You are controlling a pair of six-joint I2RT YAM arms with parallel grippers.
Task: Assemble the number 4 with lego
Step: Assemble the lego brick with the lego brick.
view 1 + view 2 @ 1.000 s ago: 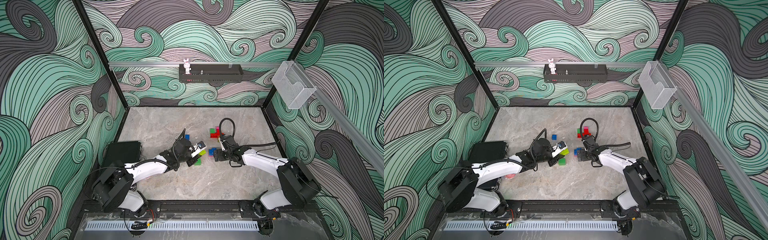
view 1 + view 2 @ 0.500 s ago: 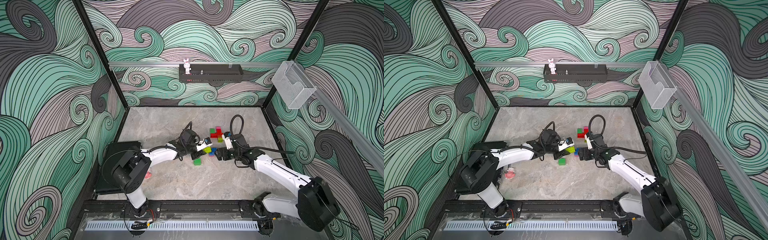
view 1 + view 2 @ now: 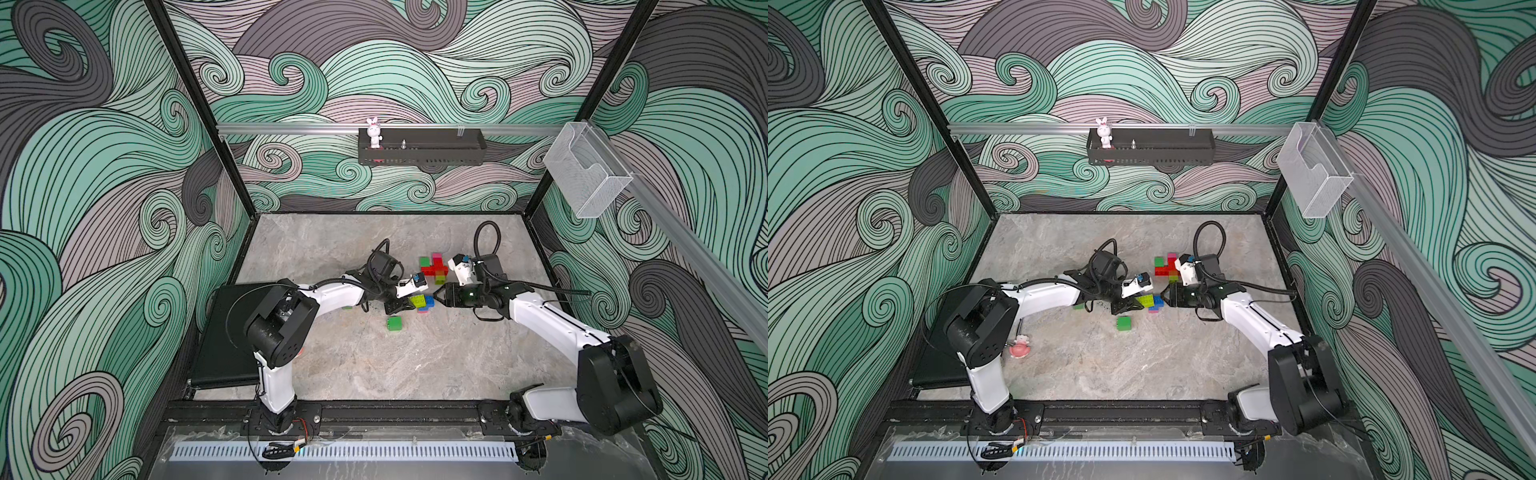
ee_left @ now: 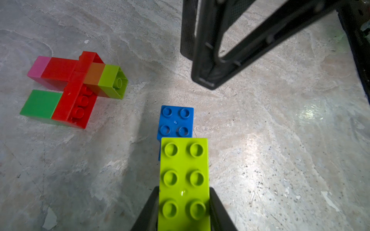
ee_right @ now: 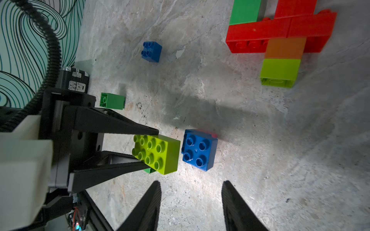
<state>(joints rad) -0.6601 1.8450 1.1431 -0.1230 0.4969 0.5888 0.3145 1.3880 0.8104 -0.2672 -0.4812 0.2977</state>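
My left gripper [image 4: 184,202] is shut on an oblong lime lego brick [image 4: 184,180], studs up, held just off the floor. Its free end touches or overlaps a square blue brick [image 4: 176,122], which sits on a pink one [image 5: 212,134]. In both top views the lime brick [image 3: 417,300] [image 3: 1145,300] lies mid-table. My right gripper [image 5: 191,183] is open with nothing between its fingers, a short way from the blue brick [image 5: 199,150]. A joined piece of red, pink, green, orange and lime bricks [image 3: 434,270] lies flat behind.
Loose bricks lie around: a green one [image 3: 395,323] in front, another green one [image 5: 112,101] and a blue one [image 5: 151,51] by the left arm. A black pad [image 3: 224,332] and a pink figurine [image 3: 1020,347] lie at the left. A black shelf [image 3: 419,145] hangs on the back wall.
My left gripper has carried the lime brick to the right, up against the blue brick. The right gripper has risen and its jaws have narrowed.
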